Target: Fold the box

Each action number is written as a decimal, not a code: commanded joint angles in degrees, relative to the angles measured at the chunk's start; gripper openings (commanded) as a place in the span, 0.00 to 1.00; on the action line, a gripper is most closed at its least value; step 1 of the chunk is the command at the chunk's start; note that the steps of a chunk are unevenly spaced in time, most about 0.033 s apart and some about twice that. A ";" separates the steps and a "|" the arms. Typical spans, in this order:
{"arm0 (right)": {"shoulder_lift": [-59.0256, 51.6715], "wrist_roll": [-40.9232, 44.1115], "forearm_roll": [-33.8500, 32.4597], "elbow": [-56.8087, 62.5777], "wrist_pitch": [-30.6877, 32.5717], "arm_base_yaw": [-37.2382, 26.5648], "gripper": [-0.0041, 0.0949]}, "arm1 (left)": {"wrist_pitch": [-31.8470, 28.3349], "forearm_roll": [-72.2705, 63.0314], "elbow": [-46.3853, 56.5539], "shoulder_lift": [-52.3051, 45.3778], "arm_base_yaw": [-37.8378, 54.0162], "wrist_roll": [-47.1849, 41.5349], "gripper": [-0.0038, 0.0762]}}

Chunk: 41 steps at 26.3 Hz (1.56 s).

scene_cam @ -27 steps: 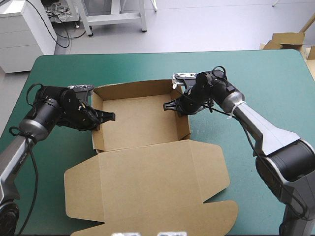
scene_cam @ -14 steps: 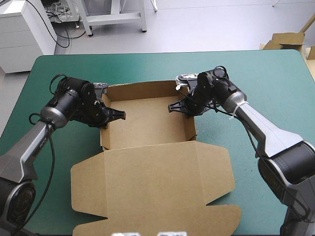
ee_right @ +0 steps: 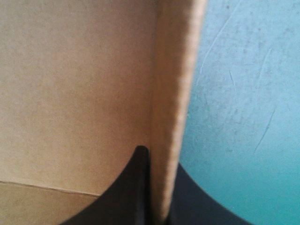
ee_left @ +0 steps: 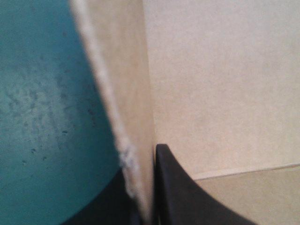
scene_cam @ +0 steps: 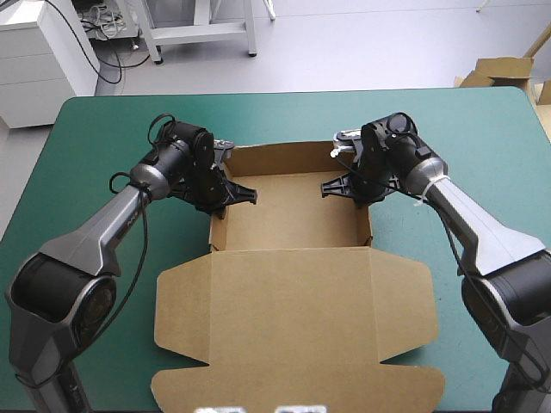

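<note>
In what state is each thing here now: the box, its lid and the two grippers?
box: an open tray, walls raised.
lid: flat on the table, flaps spread, on the near side of the tray.
left gripper: shut on the left wall.
right gripper: shut on the right wall.

Blurred box [ee_left: 211,84] wall edge, outer fingers [ee_left: 99,207] half hidden behind it
</note>
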 commanded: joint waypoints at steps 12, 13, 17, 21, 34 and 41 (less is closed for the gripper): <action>-0.08 -2.40 -0.31 -3.02 -1.77 -0.56 0.03 | -2.76 -3.22 -1.77 -0.17 -2.16 3.93 0.05; -0.08 -2.40 -1.03 -3.45 -1.77 -0.56 0.05 | -2.76 -3.22 -1.77 -0.17 -2.16 5.14 0.07; -0.08 -2.40 -1.39 -6.18 -1.68 -0.56 0.27 | -2.66 -3.22 -1.77 -0.17 -2.16 5.26 0.25; -0.08 -1.27 -4.43 -7.26 -1.68 -0.56 0.57 | -2.66 -3.22 -1.77 -0.17 -2.16 5.26 0.50; -1.27 -1.15 -5.62 -7.61 -1.68 -0.56 0.65 | 1.45 -2.94 -11.21 -1.24 -2.16 12.84 0.73; -6.81 -0.06 -6.42 -7.61 -1.68 -0.56 0.65 | 1.45 0.74 -23.79 -6.38 -2.16 12.84 0.68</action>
